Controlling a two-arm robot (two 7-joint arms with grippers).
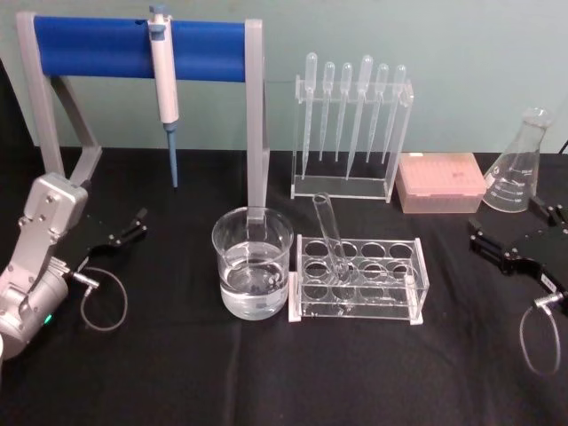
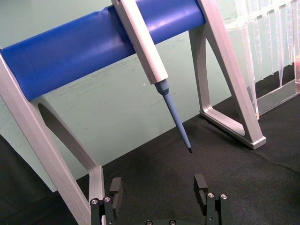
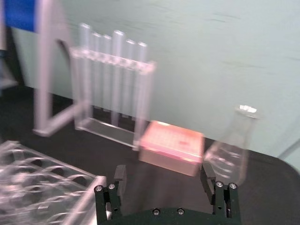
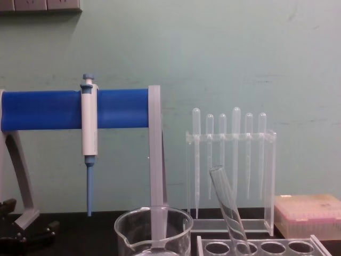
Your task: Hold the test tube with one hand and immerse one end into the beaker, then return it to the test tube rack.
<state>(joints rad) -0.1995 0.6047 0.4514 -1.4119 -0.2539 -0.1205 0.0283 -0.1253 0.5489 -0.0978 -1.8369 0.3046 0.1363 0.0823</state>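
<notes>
The test tube [image 1: 330, 238] stood in the clear rack [image 1: 357, 282], in a hole at the rack's left end, with its rounded end down in the rack and its open rim up. Its long axis was close to upright but tilted, the rim leaning toward the beaker [image 1: 253, 262], which sat just beside the rack's left end and held clear liquid. The left gripper [image 1: 127, 231] rested low over the black bench [image 1: 266, 373] at the robot's left, well apart from the beaker, with its fingers [image 2: 116, 189] spread and nothing between them. The right gripper [image 1: 500, 251] was moving at the robot's right, beyond the rack's far end, with its fingers [image 3: 120, 176] likewise spread and empty. Neither gripper touched the tube. From the left gripper, the tube lay to the right with the beaker standing between; from the right gripper, it lay to the left across the rack's length. The two arms appeared roughly equally distant; the right arm's approach looked less obstructed, and a grasp on the upper section above the rack would likely suit the tilted axis.
</notes>
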